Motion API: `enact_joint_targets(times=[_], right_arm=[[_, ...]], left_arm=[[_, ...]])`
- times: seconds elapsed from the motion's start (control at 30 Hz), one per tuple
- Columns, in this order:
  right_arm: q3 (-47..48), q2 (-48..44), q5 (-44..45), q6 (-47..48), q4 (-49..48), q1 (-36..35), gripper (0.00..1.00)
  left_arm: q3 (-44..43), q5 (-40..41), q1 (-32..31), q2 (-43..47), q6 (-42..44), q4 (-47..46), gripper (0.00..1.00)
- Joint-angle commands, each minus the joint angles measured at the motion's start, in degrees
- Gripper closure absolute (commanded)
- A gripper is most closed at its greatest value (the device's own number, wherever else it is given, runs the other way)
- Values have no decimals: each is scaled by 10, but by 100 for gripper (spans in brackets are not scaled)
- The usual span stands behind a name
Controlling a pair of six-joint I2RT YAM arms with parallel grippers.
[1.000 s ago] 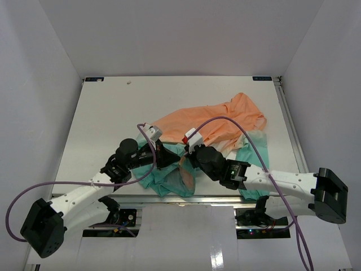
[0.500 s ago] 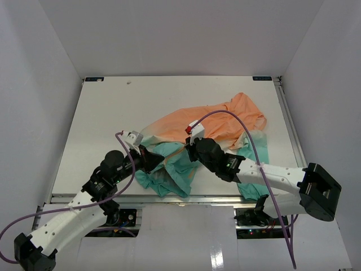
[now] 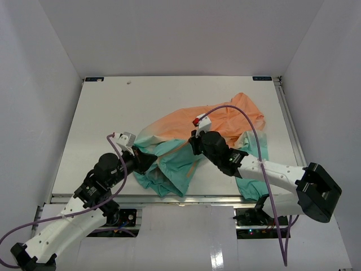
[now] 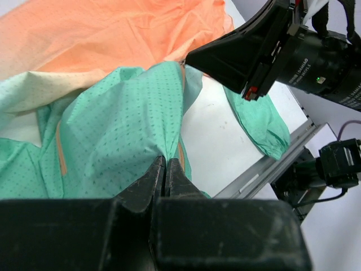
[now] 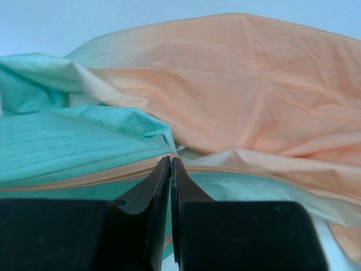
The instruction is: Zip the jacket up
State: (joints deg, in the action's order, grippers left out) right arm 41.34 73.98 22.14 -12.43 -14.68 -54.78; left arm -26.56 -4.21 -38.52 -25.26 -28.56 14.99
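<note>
Orange-to-teal jacket (image 3: 237, 125) (one, crumpled), two pincers, left pincer (image 4: 167, 165) pinching teal cloth, right pincer (image 5: 170, 165) seemingly clamping the seam.

No text can be read with certainty. In the left wrist view, the black wrist housing of the right arm (image 4: 309, 56) carries a line of small white print, too blurred to make out, beside a green light (image 4: 320, 79) and a red mark (image 4: 251, 90). In the top view, two small dark labels (image 3: 262, 78) (image 3: 93, 79) sit at the far corners of the table (image 3: 101, 113), too small to read.
</note>
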Motion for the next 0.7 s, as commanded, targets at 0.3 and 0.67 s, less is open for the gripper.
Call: enact_joint_targets(times=[0.3,0.67], right_arm=[[78,75,-68,-5,-12,233,92],[159,148,-123,8,-12,336,92]], left_arm=[[-117,208,-2,-61,-17,29,100],[-154,289,-2,-21,1,79,100]])
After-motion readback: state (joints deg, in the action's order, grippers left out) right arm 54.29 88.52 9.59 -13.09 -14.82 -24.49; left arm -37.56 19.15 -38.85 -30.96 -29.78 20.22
